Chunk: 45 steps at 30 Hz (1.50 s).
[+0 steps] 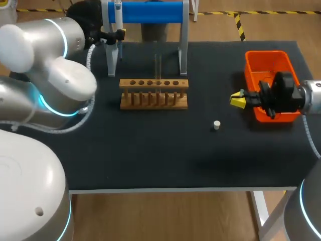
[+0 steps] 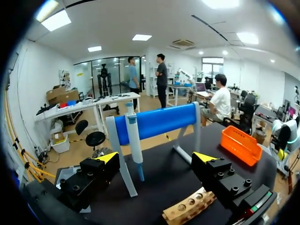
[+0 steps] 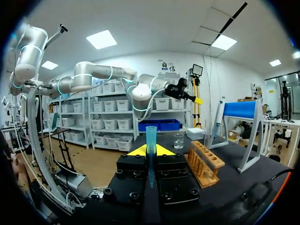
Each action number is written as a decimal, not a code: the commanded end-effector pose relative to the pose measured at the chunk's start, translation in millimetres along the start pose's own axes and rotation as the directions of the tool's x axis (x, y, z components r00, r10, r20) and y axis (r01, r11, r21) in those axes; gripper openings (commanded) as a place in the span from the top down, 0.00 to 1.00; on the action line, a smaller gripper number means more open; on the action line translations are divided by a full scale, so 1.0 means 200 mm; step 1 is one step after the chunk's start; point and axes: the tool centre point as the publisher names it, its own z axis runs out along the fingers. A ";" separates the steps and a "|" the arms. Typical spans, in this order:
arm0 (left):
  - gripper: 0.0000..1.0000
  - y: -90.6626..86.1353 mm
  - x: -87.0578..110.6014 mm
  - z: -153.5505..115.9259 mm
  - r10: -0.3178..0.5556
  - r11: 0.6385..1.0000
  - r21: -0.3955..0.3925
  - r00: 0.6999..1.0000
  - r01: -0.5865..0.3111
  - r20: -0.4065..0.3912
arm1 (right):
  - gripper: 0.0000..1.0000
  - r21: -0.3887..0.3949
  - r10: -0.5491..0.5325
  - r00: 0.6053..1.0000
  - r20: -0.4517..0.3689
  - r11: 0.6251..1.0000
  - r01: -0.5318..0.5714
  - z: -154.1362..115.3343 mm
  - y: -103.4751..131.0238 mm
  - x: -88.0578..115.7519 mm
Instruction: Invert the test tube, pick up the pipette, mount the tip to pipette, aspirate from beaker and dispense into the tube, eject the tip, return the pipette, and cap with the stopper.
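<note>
A white-and-blue pipette (image 2: 133, 140) hangs on the blue-barred stand (image 1: 150, 12). My left gripper (image 2: 156, 159) is open just in front of it, with the pipette ahead between the fingers and untouched; in the head view this gripper (image 1: 119, 36) is at the stand's left post. My right gripper (image 1: 238, 99), beside the orange bin (image 1: 268, 63), is shut on a blue pipette tip (image 3: 151, 140) held upright between its yellow tips. A clear test tube (image 1: 158, 65) stands in the wooden rack (image 1: 154, 93). The white stopper (image 1: 216, 125) lies on the mat. A glass beaker (image 3: 178, 139) stands to the left of the rack.
The orange bin (image 2: 241, 144) is at the table's far right. The wooden rack (image 3: 206, 161) sits mid-table in front of the stand's legs. My left arm's bulky links (image 1: 50, 70) cover the table's left side.
</note>
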 end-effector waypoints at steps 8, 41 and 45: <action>0.00 -0.02 0.00 0.11 -0.059 0.998 0.040 0.955 0.049 0.290 | 1.00 0.001 0.000 1.000 -0.001 1.000 0.000 0.00 0.00 0.00; 0.00 -0.03 -0.08 0.35 -0.135 0.971 0.231 0.932 0.058 0.337 | 1.00 0.001 0.000 1.000 -0.001 1.000 0.000 0.00 0.00 0.00; 0.00 -0.04 -0.08 0.37 -0.129 0.969 0.243 0.935 0.048 0.329 | 1.00 0.001 0.000 1.000 -0.001 1.000 0.000 0.00 0.00 0.00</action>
